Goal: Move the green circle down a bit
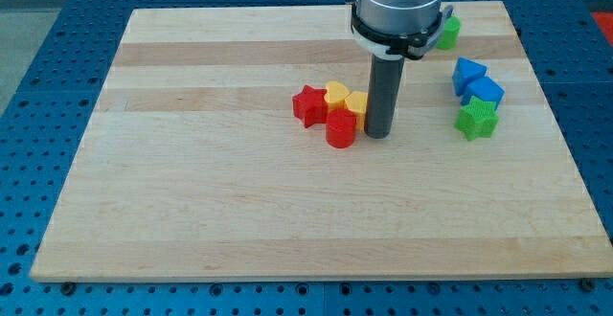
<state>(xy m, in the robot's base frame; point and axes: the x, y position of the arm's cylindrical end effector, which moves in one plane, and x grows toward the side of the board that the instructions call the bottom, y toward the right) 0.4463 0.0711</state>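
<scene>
The green circle (448, 33) lies near the view's top right, partly hidden behind the arm's grey body. My tip (377, 135) rests on the board well below and to the left of it. The tip stands right beside a cluster of blocks: a red cylinder (341, 129) just to its left, a yellow block (357, 103) touching or nearly touching the rod, a yellow heart (336, 93) and a red star (308, 104).
At the view's right stand two blue blocks (468, 72) (486, 91) with a green star (477, 120) just below them. The wooden board (239, 211) lies on a blue perforated table.
</scene>
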